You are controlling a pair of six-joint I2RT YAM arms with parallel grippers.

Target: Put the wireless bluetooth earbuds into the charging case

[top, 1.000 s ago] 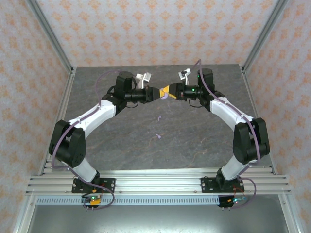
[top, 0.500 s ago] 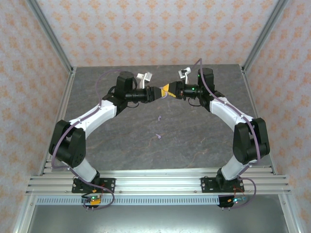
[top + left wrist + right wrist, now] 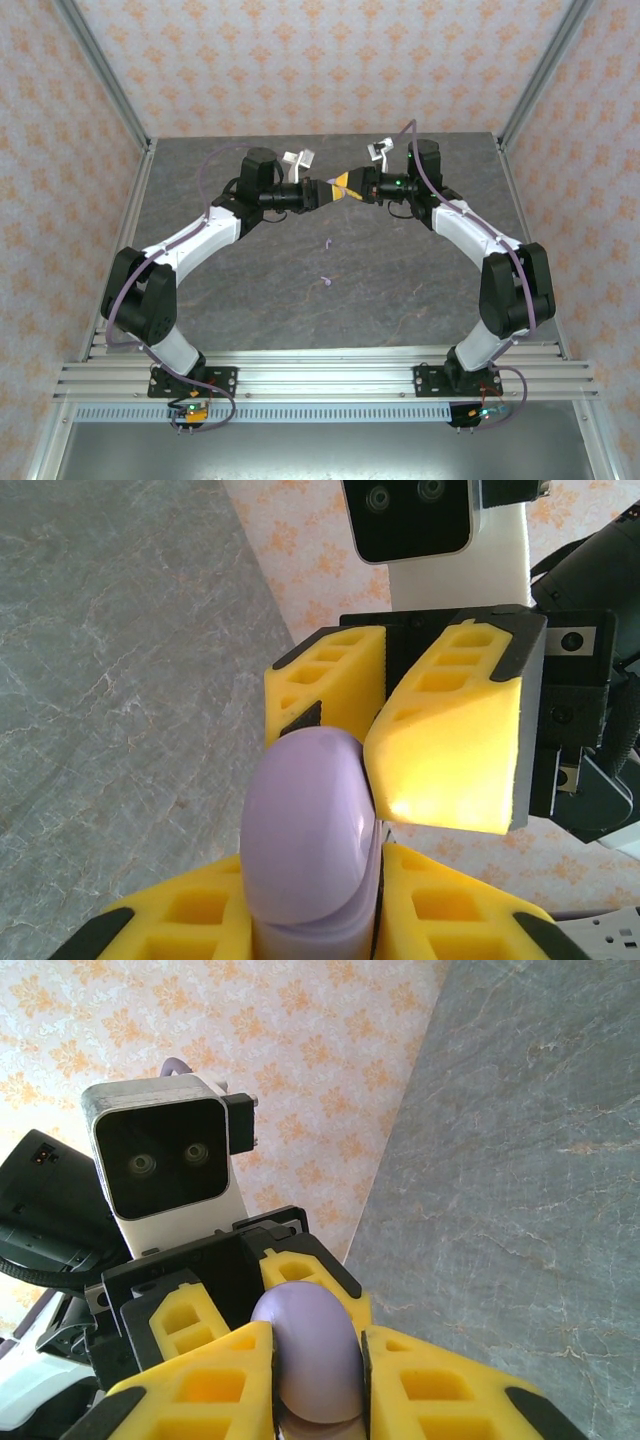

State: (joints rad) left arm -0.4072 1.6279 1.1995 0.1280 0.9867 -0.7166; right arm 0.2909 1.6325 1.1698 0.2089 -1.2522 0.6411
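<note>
A lavender charging case [image 3: 310, 830] is held in the air over the far middle of the table, between both grippers. My left gripper [image 3: 320, 900] is shut on its lower part, and a seam shows under the rounded upper half. From the opposite side my right gripper [image 3: 318, 1370] is shut on the same charging case [image 3: 315, 1345]. In the top view the left gripper [image 3: 326, 191] and the right gripper [image 3: 351, 186] meet tip to tip. Two lavender earbuds lie loose on the table below, one [image 3: 328, 243] nearer the grippers and one [image 3: 325, 281] closer to the bases.
The grey marbled table [image 3: 250, 290] is fenced by metal posts and patterned walls on three sides. Both arms arch inward from their bases at the near rail [image 3: 320, 375]. White wrist cameras [image 3: 297, 159] stick up beside the grippers.
The two grippers have barely moved, and the bit of lavender seen between them from above still shows. The earbuds on the table have not moved.
</note>
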